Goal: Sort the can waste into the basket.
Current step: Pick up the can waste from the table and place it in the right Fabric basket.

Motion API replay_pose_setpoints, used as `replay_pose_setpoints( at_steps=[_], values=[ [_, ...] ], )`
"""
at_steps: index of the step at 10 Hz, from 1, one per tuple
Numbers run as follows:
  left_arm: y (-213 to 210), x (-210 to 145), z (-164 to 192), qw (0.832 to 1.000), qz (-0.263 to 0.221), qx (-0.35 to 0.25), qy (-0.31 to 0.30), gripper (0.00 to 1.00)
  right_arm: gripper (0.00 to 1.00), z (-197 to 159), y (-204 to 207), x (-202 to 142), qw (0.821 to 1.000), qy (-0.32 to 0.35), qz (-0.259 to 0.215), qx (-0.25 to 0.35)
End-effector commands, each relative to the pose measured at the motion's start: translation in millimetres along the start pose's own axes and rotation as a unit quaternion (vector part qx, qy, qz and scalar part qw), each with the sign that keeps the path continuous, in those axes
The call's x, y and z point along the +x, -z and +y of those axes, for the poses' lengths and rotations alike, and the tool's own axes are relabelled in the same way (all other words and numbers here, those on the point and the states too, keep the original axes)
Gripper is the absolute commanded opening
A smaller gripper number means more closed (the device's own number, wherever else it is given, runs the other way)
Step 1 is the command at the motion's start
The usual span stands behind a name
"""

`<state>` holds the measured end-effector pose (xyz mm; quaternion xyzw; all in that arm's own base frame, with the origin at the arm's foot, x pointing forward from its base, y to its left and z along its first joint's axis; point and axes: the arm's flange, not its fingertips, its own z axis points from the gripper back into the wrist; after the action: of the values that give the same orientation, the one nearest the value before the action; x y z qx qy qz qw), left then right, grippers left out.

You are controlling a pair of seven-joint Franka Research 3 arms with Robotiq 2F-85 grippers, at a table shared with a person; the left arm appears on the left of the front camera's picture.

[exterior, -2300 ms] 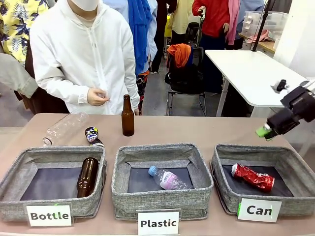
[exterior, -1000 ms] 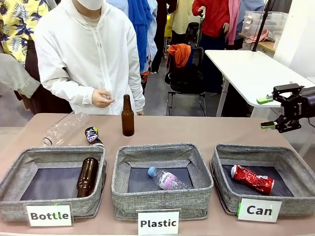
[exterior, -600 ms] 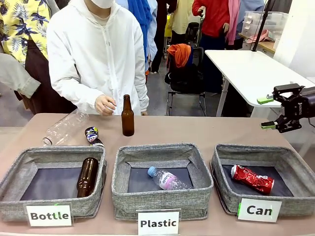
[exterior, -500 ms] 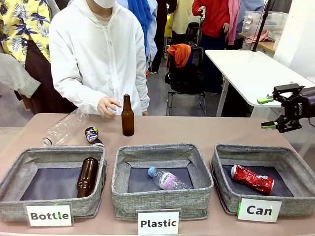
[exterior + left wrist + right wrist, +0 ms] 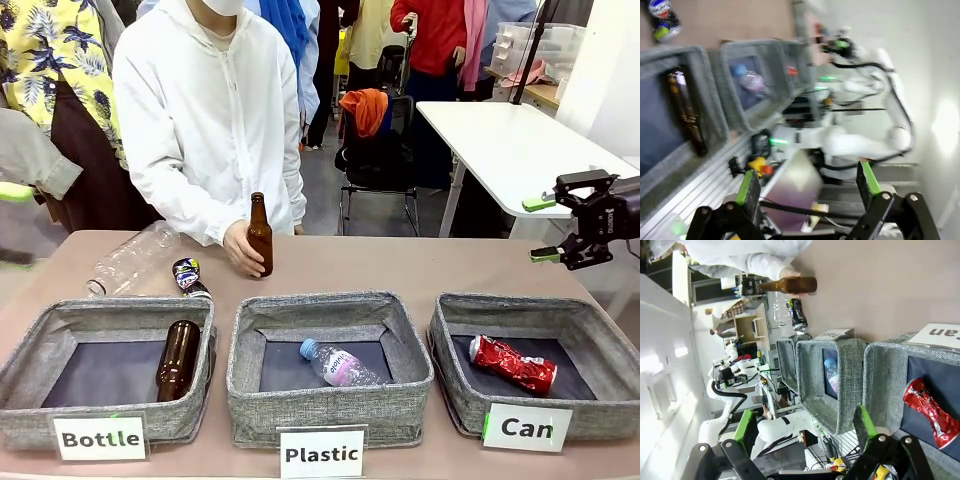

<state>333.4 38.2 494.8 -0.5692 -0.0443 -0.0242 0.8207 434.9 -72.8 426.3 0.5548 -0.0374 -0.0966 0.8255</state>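
One crushed red can (image 5: 513,362) lies in the grey basket (image 5: 446,340) signed "Can"; the right wrist view has the red can (image 5: 930,407) just beyond my fingers. The black can (image 5: 187,274) lies on the table behind the "Bottle" bin, and it also appears in the wrist views (image 5: 662,20) (image 5: 797,315). My right gripper (image 5: 541,229) hangs open and empty above the table's far right, behind the basket. My left gripper (image 5: 12,225) is a blur at the left edge. In its own view the left gripper (image 5: 807,182) is open and empty.
A person's hand holds an upright brown bottle (image 5: 259,235) at the table's middle back. A clear plastic bottle (image 5: 130,260) lies at the back left. The "Bottle" bin (image 5: 30,345) holds a brown bottle. The "Plastic" bin (image 5: 240,350) holds a small plastic bottle.
The person's hand has reached down and taken hold of the standing brown bottle. My left gripper has come into view at the left edge. The right gripper has risen a little and stays open.
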Motion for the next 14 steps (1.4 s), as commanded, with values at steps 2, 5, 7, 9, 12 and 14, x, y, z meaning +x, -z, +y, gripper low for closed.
replay_pose_setpoints(
  at_steps=[2, 5, 7, 9, 12, 14],
  values=[
    [49, 81, -13, 0.973, -0.014, 0.227, -0.029, 1.00, 1.00, 2, -3, 1, 1.000, -0.013, 0.001, -0.001],
    [76, 130, 14, 0.941, -0.028, 0.336, -0.017, 1.00, 1.00, 2, -3, 1, 1.000, -0.013, 0.001, -0.001],
    [-1, 101, -11, 0.983, -0.044, 0.178, -0.017, 1.00, 1.00, 2, -3, 1, 1.000, -0.013, 0.001, -0.001],
    [-95, 32, -27, 0.994, -0.078, 0.070, 0.020, 1.00, 1.00, 2, -3, 1, 1.000, -0.013, 0.001, -0.001],
    [-178, -78, -5, 0.989, -0.134, -0.018, 0.054, 1.00, 1.00, 2, -3, 1, 1.000, -0.013, 0.001, -0.001],
    [-224, -134, 24, 0.979, -0.164, -0.100, 0.069, 1.00, 1.00, 2, -3, 1, 1.000, -0.013, 0.001, -0.001]
  ],
)
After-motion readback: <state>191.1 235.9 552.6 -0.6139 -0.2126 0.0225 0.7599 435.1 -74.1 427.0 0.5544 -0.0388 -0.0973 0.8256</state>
